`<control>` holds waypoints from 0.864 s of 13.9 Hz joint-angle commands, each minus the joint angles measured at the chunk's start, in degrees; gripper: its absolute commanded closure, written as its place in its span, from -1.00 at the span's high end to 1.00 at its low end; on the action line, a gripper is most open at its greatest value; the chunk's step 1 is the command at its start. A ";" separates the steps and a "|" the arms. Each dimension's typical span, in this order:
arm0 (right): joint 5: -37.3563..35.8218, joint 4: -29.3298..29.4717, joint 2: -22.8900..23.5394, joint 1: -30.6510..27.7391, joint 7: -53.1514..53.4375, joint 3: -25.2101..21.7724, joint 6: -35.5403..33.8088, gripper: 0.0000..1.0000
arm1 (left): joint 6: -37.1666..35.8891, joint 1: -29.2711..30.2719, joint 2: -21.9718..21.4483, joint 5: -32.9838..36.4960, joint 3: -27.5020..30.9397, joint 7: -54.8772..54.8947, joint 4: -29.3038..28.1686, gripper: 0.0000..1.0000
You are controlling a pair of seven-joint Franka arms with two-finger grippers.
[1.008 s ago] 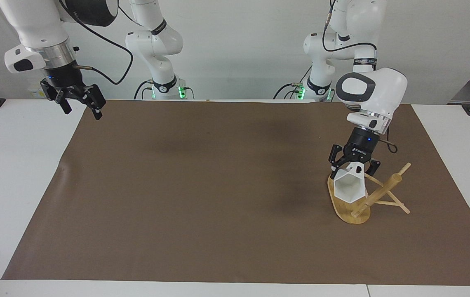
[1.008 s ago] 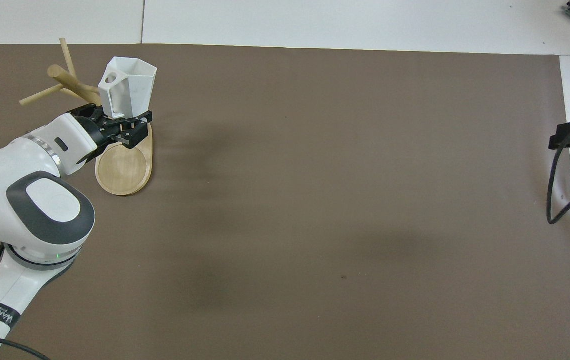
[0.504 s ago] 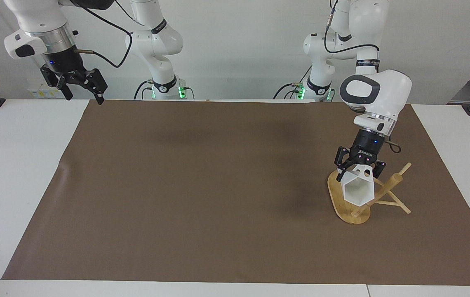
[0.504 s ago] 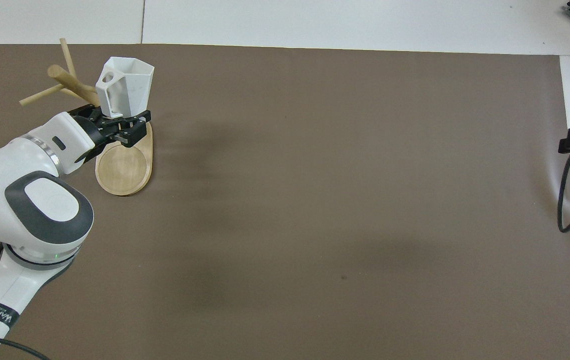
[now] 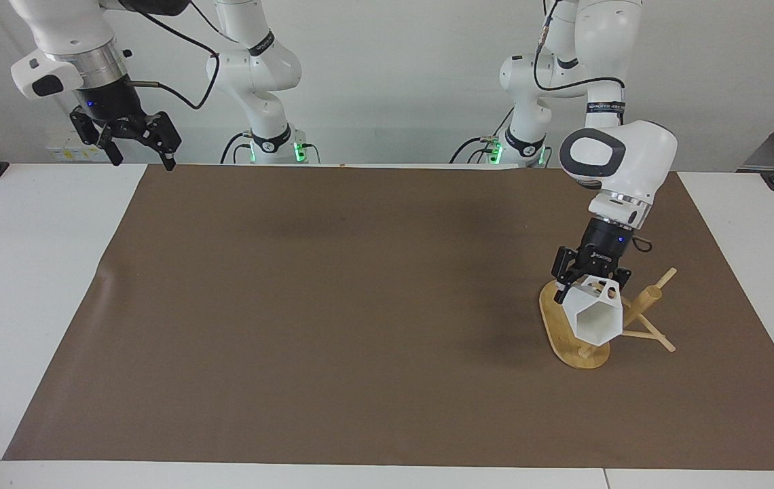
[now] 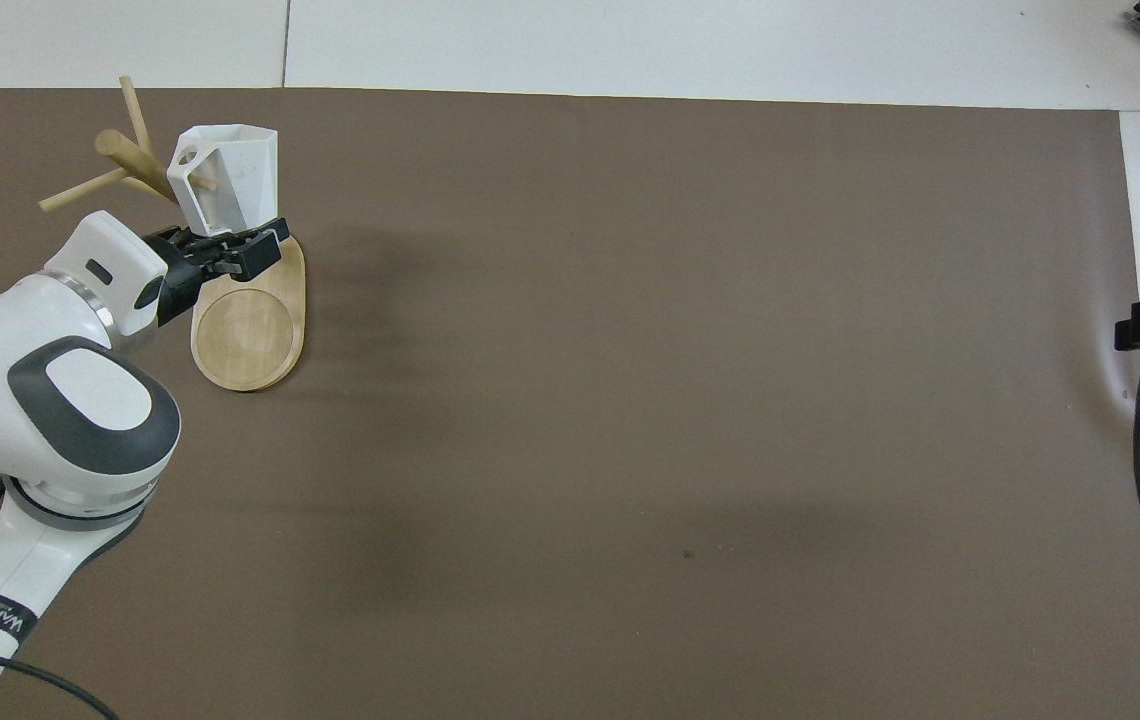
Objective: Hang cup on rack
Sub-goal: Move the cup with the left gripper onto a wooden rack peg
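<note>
Since the earlier frames the cup (image 5: 594, 314) has shifted toward the post of the rack (image 5: 580, 343) and rolled, so that its pierced tab handle (image 6: 188, 160) now meets a thin peg (image 6: 205, 184); in the overhead view that peg appears to pass through the handle hole, though how deep it sits cannot be confirmed. Cup attitude: tipped on its side, hexagonal mouth turned away from the robots, held clear of the oval base (image 6: 248, 335) and over it. The left gripper (image 5: 591, 275) has its fingers closed on the cup's bottom end and carries its weight; no release is evident. Rack stands on the brown mat (image 5: 360, 305) at the left arm's end of the table, post leaning, other pegs bare. Assessment: pick-up and carry are done, and threading of the handle onto the peg looks begun or just achieved; remaining are seating the handle fully down the peg, opening the fingers, and backing the arm off without dragging the cup or tipping the rack. The right gripper (image 5: 134, 139) waits, fingers spread and empty, raised over the table edge at the right arm's end, well apart from the work.
</note>
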 commanded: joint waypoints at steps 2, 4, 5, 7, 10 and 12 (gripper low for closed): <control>0.91 -1.63 -1.22 -0.20 -1.43 -0.31 0.83 1.00 | 0.13 0.29 1.42 1.12 -0.19 -6.02 1.24 -1.00; 0.91 -1.72 -1.40 -0.12 -1.43 -0.40 0.75 1.00 | 0.13 0.21 1.51 1.21 -0.19 -6.12 1.24 -1.00; 0.91 -1.72 -1.40 -0.12 -1.34 -0.40 0.75 1.00 | 0.13 0.12 1.51 1.21 -0.19 -6.12 1.24 -0.91; 0.91 -1.72 -1.31 -0.03 -1.08 -0.40 0.75 1.00 | 0.13 -0.14 1.51 1.29 -0.19 -6.03 1.24 0.99; 0.91 -1.72 -1.31 -0.03 -0.90 -0.31 0.75 1.00 | -0.04 0.03 1.51 1.38 -0.19 -5.94 1.94 1.00; 0.91 -1.72 -1.31 0.06 -0.90 0.04 0.66 1.00 | -2.84 0.82 1.94 4.08 -0.02 -5.85 3.60 1.00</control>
